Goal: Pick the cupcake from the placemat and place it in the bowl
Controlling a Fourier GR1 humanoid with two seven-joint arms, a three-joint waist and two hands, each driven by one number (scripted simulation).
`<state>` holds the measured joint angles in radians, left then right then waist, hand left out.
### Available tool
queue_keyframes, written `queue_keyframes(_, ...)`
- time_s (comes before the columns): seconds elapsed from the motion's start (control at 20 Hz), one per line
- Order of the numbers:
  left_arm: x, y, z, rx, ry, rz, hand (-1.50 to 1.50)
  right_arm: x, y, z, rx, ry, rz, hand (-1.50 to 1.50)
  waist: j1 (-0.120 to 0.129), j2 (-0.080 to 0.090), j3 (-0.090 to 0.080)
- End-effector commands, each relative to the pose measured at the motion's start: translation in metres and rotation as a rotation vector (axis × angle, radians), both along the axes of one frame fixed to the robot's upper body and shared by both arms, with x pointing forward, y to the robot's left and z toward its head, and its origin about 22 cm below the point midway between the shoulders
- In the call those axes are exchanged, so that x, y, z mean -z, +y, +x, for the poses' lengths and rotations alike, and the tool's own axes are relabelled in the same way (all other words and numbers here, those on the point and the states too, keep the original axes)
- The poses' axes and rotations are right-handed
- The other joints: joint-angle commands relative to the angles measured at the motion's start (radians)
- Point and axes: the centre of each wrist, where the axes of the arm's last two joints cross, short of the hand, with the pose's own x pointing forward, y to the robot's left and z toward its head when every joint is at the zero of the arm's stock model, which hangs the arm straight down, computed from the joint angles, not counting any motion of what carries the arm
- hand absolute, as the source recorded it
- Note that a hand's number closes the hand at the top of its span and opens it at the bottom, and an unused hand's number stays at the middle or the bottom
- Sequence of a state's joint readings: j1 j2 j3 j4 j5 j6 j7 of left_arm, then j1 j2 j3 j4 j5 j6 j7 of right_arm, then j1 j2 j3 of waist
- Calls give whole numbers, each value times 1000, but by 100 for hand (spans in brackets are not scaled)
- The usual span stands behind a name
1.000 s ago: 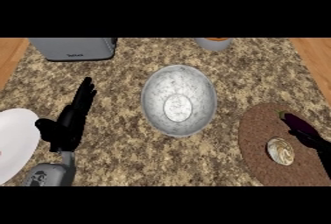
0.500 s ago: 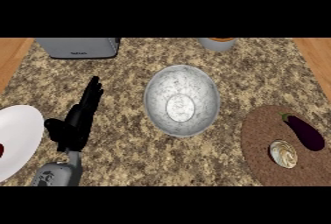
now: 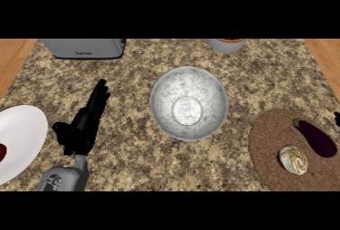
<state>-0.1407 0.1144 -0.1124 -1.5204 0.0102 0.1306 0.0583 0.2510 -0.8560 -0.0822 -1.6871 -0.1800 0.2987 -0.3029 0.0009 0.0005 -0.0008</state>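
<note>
The cupcake (image 3: 293,160), pale with a swirled top, sits on the round brown placemat (image 3: 266,143) at the lower right. Beside it on the mat lies a dark purple eggplant (image 3: 316,137). The grey speckled bowl (image 3: 189,104) stands in the middle of the counter and holds nothing. My left hand (image 3: 83,125) rests on the counter left of the bowl, fingers straight and pointing away from me. Of my right hand (image 3: 337,117) only a dark sliver shows at the right edge, just past the mat and apart from the cupcake.
A white plate (image 3: 20,130) lies at the left edge with something red (image 3: 2,152) on it. A grey toaster (image 3: 83,47) stands at the back left. A cup (image 3: 228,44) stands at the back, right of centre. Wooden surface (image 3: 13,58) borders the counter at both sides.
My right hand has drawn back to the right, off the placemat, so the eggplant and cupcake now show fully. The left hand has shifted slightly right and stays open.
</note>
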Motion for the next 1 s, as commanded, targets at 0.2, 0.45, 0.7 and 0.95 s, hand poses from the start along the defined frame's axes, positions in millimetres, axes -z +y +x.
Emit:
queue_keyframes(0.2, -14, -14, -1, -1, -6, 9, 0, 41, -3, 3, -34, 152, -113, -150, 2, 0, 1)
queue_keyframes(0.45, 9, 10, -7, -3, 5, 0, 0, 49, 15, 9, -58, 175, -93, -150, -2, -1, 1)
queue_keyframes(0.7, -5, 11, 21, -8, -1, 6, 0, 41, -13, 0, -92, 147, -2, -150, -9, 0, 1)
queue_keyframes(0.95, -8, 21, 13, -9, -4, 1, 0, 44, -23, -2, -93, 155, 69, -150, -7, -1, 1)
